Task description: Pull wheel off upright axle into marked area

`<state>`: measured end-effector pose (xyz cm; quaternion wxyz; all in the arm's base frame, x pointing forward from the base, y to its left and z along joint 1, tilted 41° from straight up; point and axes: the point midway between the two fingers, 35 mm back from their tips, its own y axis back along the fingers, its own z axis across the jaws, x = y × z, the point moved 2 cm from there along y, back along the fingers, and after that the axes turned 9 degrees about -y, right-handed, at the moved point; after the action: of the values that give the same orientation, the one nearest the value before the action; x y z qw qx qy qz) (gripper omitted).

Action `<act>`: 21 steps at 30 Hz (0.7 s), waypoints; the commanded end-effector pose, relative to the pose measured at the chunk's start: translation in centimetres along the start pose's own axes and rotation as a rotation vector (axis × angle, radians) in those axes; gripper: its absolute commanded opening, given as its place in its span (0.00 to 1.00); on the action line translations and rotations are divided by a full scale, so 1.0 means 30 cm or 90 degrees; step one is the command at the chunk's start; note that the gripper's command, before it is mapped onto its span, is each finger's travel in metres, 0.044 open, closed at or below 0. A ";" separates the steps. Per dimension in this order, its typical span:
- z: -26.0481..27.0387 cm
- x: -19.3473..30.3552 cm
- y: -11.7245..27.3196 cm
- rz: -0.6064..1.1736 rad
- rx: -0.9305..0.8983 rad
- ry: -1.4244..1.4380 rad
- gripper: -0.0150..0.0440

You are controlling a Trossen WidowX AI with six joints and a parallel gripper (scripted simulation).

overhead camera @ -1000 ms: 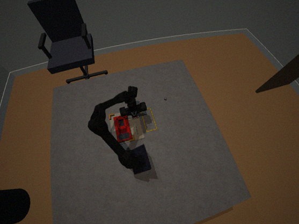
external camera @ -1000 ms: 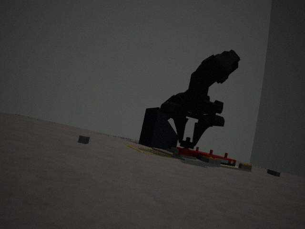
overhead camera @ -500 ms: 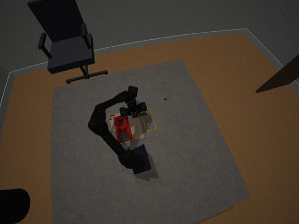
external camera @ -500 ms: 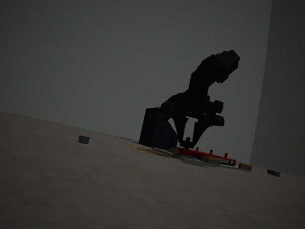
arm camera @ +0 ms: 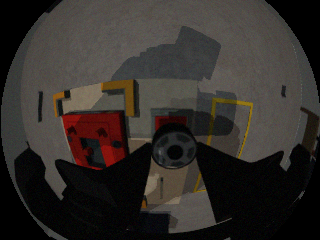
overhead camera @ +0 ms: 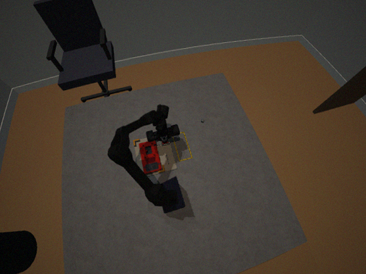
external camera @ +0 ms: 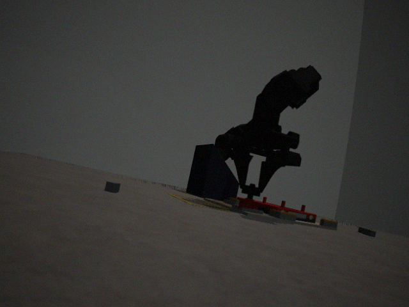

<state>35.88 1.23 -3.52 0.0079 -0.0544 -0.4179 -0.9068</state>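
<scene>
The dark wheel (external camera: 250,190) (arm camera: 174,151) lies flat around the upright axle. A dark stem of the axle (external camera: 250,197) shows under the wheel, and a small tip stands above it. My gripper (overhead camera: 165,139) (external camera: 251,188) (arm camera: 173,147) points down and is shut on the wheel, one finger on each side. In the top view the wheel is mostly hidden by the gripper. The marked area, a yellow outline (overhead camera: 188,145) (arm camera: 232,102), lies beside the axle's base, to the right in the wrist view. No object stands in it.
A red block with pegs (overhead camera: 150,158) (arm camera: 102,129) lies on the pale board (arm camera: 165,92), left of the axle in the wrist view. Orange corner brackets (arm camera: 130,97) stand at the board's edges. A dark blue block (overhead camera: 177,192) (external camera: 206,171) stands near the arm's base.
</scene>
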 end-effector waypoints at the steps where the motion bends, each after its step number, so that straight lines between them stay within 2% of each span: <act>1: 0.000 -0.003 0.016 -0.005 0.001 0.002 0.25; 21: 0.000 -0.003 0.038 -0.007 0.000 0.001 0.25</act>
<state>35.90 0.76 -3.00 0.0064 -0.0548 -0.4172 -0.9071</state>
